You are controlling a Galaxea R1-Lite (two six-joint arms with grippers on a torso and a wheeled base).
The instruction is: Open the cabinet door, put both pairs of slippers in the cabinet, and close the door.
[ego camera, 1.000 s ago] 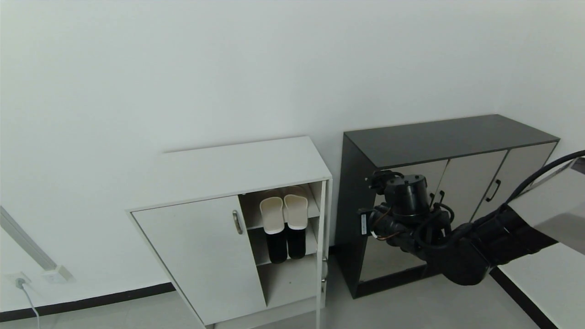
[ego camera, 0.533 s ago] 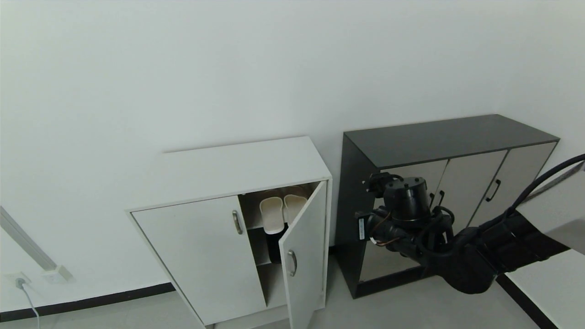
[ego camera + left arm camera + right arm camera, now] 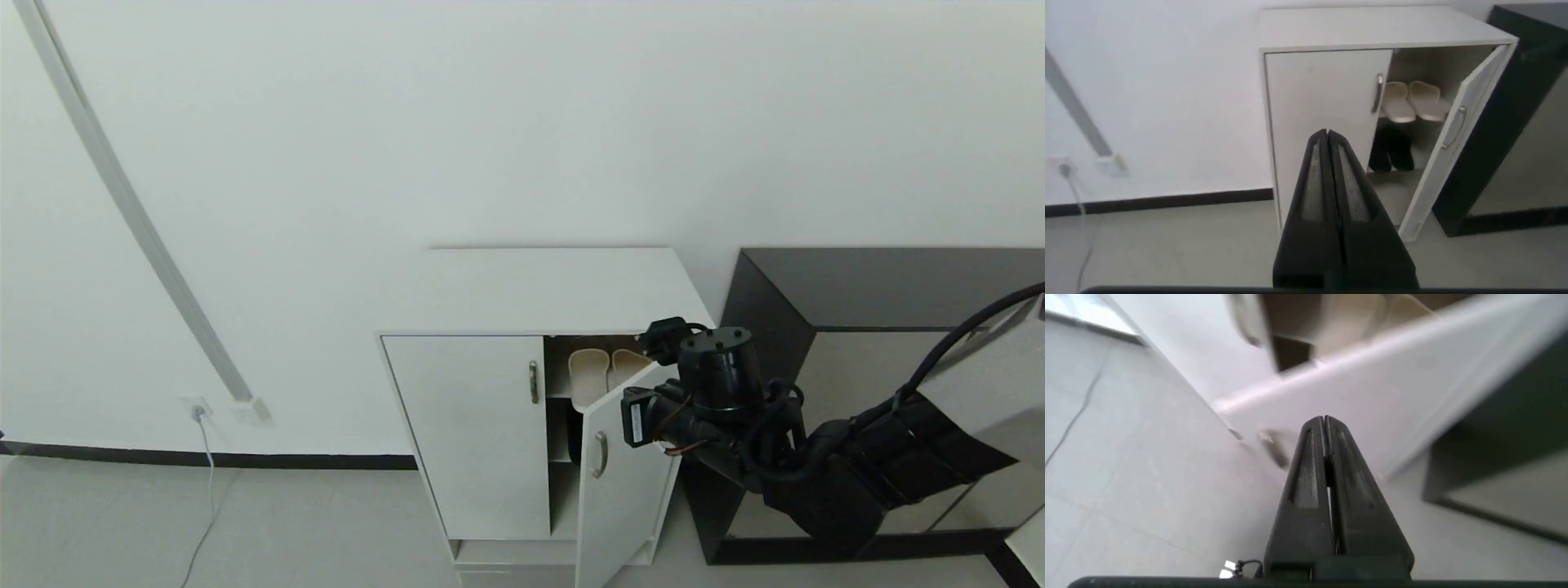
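White cabinet (image 3: 555, 290) stands on the floor against the wall. Its left door (image 3: 473, 433) is shut and its right door (image 3: 620, 490) is partway open, swung out toward us with the handle (image 3: 600, 454) facing front.

We see the pale slippers (image 3: 1417, 100) side by side on the upper shelf and the black slippers (image 3: 1392, 151) directly under them, one level down. Both pairs are inside.

Right end effector (image 3: 1324, 425): fingers pressed together, holding nothing, tips close to the outer face of the right door. We can't tell if it touches. That arm's wrist sits at the door's top outer corner.

Left end effector (image 3: 1327, 139): fingers also pressed together, nothing held, well back from the cabinet and pointed at the left door.

Dark cabinet (image 3: 882, 286) stands just beside it, on our right.
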